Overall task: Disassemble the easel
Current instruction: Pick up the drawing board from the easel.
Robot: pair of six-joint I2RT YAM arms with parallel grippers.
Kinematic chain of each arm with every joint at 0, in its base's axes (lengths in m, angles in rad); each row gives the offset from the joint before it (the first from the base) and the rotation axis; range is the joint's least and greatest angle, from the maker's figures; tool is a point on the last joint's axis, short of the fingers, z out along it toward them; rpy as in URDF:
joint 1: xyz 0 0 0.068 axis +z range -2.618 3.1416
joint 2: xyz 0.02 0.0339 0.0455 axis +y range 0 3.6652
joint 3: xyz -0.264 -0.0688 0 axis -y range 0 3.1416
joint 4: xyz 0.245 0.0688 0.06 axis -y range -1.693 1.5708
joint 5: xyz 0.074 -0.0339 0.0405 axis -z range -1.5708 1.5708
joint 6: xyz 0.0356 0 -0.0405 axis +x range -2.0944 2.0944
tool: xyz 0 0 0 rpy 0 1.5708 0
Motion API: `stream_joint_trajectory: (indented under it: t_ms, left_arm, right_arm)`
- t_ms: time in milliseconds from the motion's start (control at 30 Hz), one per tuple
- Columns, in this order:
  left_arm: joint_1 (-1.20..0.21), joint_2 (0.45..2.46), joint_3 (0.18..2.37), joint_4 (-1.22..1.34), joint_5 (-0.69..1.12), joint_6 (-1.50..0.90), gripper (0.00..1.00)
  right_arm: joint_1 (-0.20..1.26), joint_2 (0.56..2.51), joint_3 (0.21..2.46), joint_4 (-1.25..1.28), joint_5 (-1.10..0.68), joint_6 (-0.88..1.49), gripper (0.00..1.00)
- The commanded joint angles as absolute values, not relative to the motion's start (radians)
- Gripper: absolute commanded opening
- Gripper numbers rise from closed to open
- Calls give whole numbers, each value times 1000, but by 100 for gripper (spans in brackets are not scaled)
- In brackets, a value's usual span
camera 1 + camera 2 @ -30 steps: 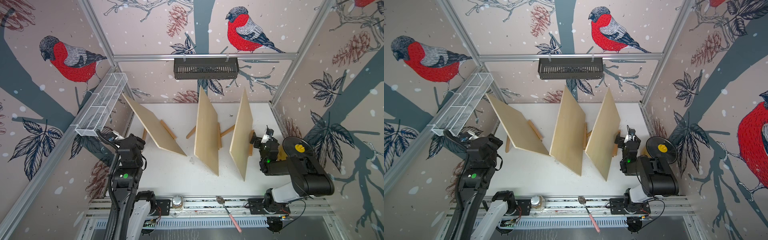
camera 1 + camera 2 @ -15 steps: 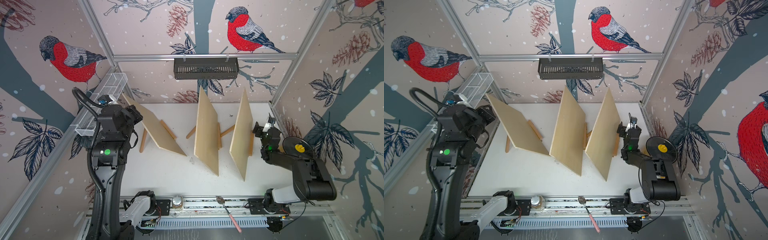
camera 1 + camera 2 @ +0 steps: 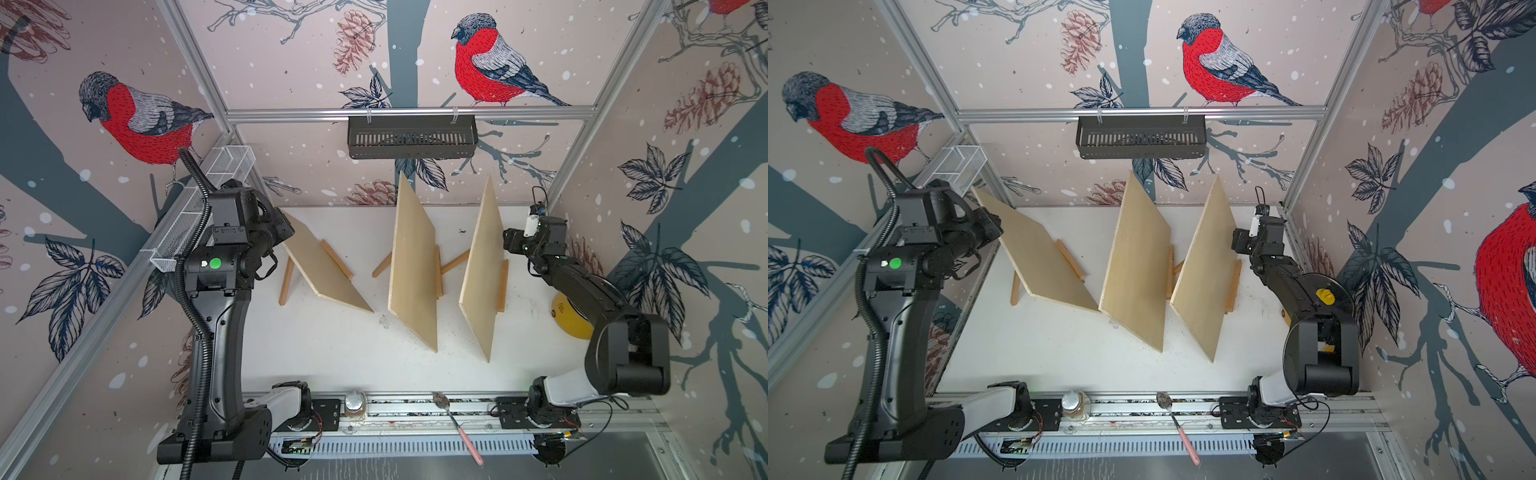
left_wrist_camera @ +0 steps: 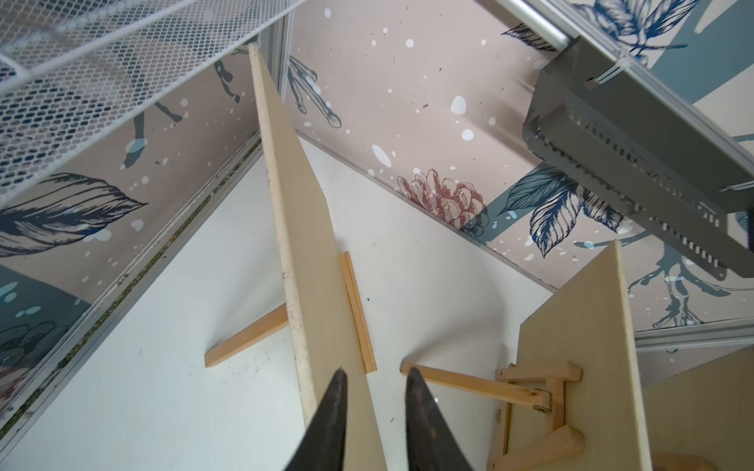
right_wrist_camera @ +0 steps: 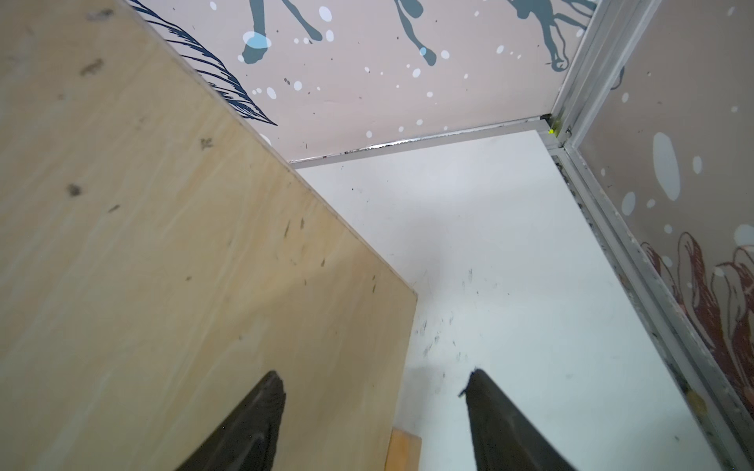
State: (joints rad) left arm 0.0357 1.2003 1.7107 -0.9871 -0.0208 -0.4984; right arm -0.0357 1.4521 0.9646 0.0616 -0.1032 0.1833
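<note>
Room: pink walls (image 3: 316, 166) with red birds and blue leaves stand around a white table (image 3: 332, 357).
Left gripper: the black left gripper (image 4: 373, 379) is high up, close to the top edge of the left pale flat wooden board (image 4: 310, 253). Its two pointy fingers (image 4: 420, 412) have a small gap between them, and nothing is pinched there. I cannot tell if a finger touches the board.
Left easel: the left light-brown wooden easel (image 4: 357, 314) stands on the table under that board, down below the left gripper. One stick pokes out on each side of the board.
Right gripper: the black right gripper (image 5: 373, 379) has its fingers (image 5: 497, 424) spread wide, with nothing between them. The right pale flat wooden board (image 5: 163, 244) leans just beside it.
Right easel: the right light-brown wooden easel (image 5: 404, 448) holds that board up. Only a small bit of it peeks out just below the right gripper.
Middle: the middle pale flat wooden board (image 3: 413, 266) on the middle light-brown wooden easel (image 4: 538, 391) stands between the two grippers, apart from both.
Baskets: a white wire mesh basket (image 4: 81, 81) hangs right next to the left gripper. A black metal basket with slots (image 3: 411, 137) hangs on the back wall, far ahead of both grippers.
Behind the grippers: a round yellow thing (image 3: 571, 322) lies by the right arm. A glass jar with a silver lid (image 3: 354, 405) and a spoon with a pink handle (image 3: 457, 428) lie on the front rail, far back from both grippers.
</note>
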Motion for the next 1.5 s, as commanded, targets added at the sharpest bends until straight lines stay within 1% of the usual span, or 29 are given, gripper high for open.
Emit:
stream_joint_trajectory:
  t_ms: [0,100,200,233,300,367,400,500,533,567,633,800,867,933,1000,1100,1267,1467]
  left_arm:
    - [46,1197,1717,-1031,-9,-505,27]
    - [58,1191,1741,-1030,-18,-505,29]
    - [74,1199,1787,-1065,-28,-502,34]
    - [79,1205,1798,-1080,-24,-503,36]
    - [96,1208,1793,-1085,17,-508,37]
    - [143,1201,1753,-1064,117,-523,36]
    - [187,1191,1714,-1037,207,-533,34]
    - [346,1141,1551,-886,509,-603,23]
    - [400,1120,1494,-826,583,-638,19]
    - [427,1105,1464,-798,605,-655,17]
    - [437,1089,1457,-794,547,-651,18]
    - [437,1086,1451,-765,492,-636,22]
    - [436,1084,1449,-750,465,-624,25]
    - [436,1090,1453,-767,420,-602,30]
    - [437,1103,1461,-797,377,-570,30]
    - [437,1101,1439,-783,348,-556,34]
    - [429,1102,1380,-724,356,-592,35]
    - [351,1104,1350,-652,287,-631,35]
  right_arm:
    - [-55,1400,942,78,-74,226,72]
    - [-74,1337,914,94,-17,259,73]
    - [-74,1259,870,134,28,262,76]
    - [-72,1221,854,149,38,261,76]
    - [-71,1174,832,174,37,251,76]
    - [-70,1135,820,198,32,241,76]
    - [-68,1116,815,207,28,237,76]
    - [-67,1078,814,218,12,225,77]
    - [-67,1070,819,213,8,224,78]
    - [-67,1065,820,209,4,224,78]
    - [-64,1054,819,207,-3,224,78]
    - [-63,1049,813,216,-27,231,79]
    - [-64,1052,816,214,-37,233,79]
    - [-63,1052,817,207,-38,236,80]
    - [-63,1047,815,203,-36,236,81]
    - [-63,1039,808,205,-29,241,81]
    - [-63,1037,813,207,-28,245,82]
    - [-64,1046,813,217,-21,241,82]
